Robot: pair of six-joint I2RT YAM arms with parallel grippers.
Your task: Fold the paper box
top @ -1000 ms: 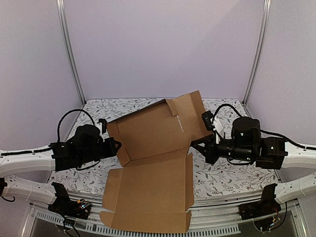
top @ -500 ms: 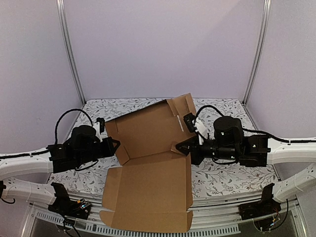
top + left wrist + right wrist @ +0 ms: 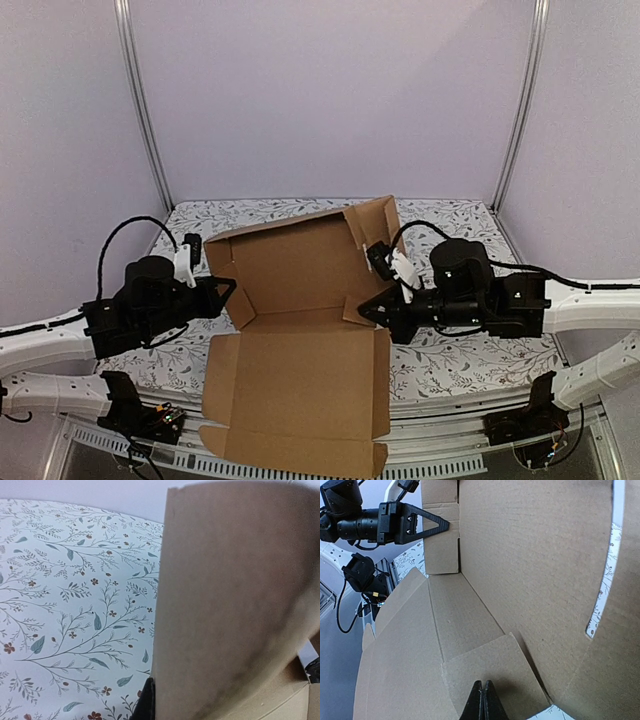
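Observation:
The paper box [image 3: 295, 395] is a brown cardboard sheet. Its near panel lies flat and its far panel [image 3: 295, 262] is raised and leaning back. My left gripper [image 3: 232, 286] is shut on the small left side flap [image 3: 442, 550], which it grips between its fingers. In the left wrist view the cardboard [image 3: 235, 605] fills the right half, and only one black finger [image 3: 147, 702] shows at its edge. My right gripper [image 3: 484, 689] is shut and its tip rests on the small right flap [image 3: 490, 662], which is folded inward. From above, the right gripper [image 3: 364, 311] sits at the box's right crease.
A floral tablecloth [image 3: 450, 350] covers the table. Metal frame posts [image 3: 148, 130] and purple walls enclose the back and sides. The table's front rail [image 3: 440, 465] runs below the box's near edge, which overhangs it. Arm cables [image 3: 120, 240] loop at both sides.
My right gripper moved left to the box and pushed the right side flap inward. The far panel now stands more upright. My left arm shifted a little left and up.

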